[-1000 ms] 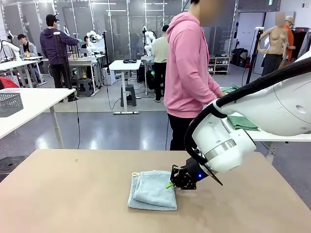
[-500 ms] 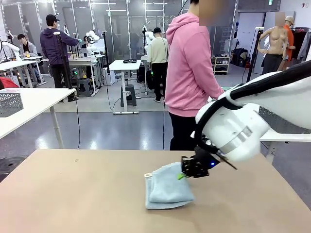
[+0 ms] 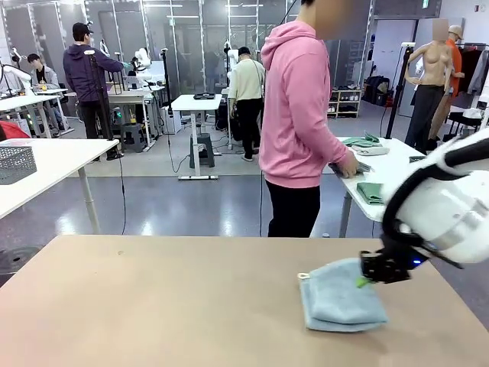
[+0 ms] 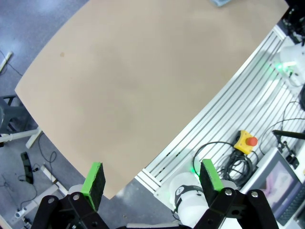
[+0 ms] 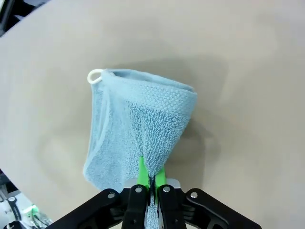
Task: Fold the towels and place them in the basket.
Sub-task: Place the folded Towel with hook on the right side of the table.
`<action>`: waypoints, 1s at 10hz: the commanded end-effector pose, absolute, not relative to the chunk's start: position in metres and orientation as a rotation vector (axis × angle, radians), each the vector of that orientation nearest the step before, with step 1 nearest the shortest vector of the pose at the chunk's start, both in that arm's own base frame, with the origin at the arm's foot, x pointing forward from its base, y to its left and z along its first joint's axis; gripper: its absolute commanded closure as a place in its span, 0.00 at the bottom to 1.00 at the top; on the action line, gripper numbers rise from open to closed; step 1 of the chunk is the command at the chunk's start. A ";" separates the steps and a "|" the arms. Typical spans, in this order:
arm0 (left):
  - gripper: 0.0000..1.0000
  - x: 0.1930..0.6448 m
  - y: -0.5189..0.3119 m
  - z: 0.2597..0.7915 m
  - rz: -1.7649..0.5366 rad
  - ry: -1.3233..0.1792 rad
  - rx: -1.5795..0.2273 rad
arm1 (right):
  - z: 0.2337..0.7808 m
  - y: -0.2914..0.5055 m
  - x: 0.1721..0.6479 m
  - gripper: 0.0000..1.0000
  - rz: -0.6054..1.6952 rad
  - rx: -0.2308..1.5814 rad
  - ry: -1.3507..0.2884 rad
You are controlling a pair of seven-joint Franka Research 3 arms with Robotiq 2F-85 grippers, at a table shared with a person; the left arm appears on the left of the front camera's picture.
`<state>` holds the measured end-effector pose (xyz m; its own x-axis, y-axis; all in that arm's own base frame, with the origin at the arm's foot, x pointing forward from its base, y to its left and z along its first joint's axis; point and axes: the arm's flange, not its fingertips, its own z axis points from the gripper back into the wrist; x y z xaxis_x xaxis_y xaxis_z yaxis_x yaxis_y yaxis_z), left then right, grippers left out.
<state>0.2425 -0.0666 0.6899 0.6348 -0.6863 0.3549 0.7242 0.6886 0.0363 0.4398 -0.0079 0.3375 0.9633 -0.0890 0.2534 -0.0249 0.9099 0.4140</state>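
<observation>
A folded light blue towel (image 3: 340, 298) with a small white loop lies on the tan table (image 3: 153, 306), right of the middle. My right gripper (image 3: 365, 280) is shut on its upper right corner and holds that corner slightly raised. In the right wrist view the towel (image 5: 138, 124) hangs from the shut green pads (image 5: 143, 174), its white loop at the far corner. My left gripper (image 4: 151, 181) is open with nothing between its fingers, high above the table's (image 4: 143, 71) near edge. The basket is out of view.
A person in a pink hoodie (image 3: 298, 115) stands behind the table's far edge, hands at a white side table (image 3: 382, 172) that holds green cloths. A grey mesh bin (image 3: 15, 162) sits on another table at far left. Below my left gripper are rails, cables and a yellow stop button (image 4: 245, 141).
My right gripper has dragged the blue towel rightward across the table, from the middle to the right side, staying shut on its corner. The person has shifted slightly right.
</observation>
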 end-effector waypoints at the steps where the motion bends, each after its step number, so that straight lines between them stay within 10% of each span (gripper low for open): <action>1: 0.00 0.243 -0.067 0.691 -0.808 -0.358 -0.111 | 0.352 -0.047 0.437 0.95 -0.056 0.382 -0.242; 7: 0.00 0.243 -0.067 0.691 -0.808 -0.358 -0.111 | 0.343 -0.107 0.449 0.90 -0.119 0.276 -0.175; 8: 0.00 0.243 -0.067 0.691 -0.808 -0.358 -0.111 | 0.344 -0.105 0.448 0.58 -0.117 0.264 -0.179; 9: 0.00 0.243 -0.067 0.691 -0.808 -0.358 -0.111 | 0.345 -0.103 0.445 0.58 -0.121 0.242 -0.179; 10: 0.00 0.243 -0.067 0.691 -0.808 -0.358 -0.111 | 0.346 -0.102 0.442 0.21 -0.129 0.238 -0.184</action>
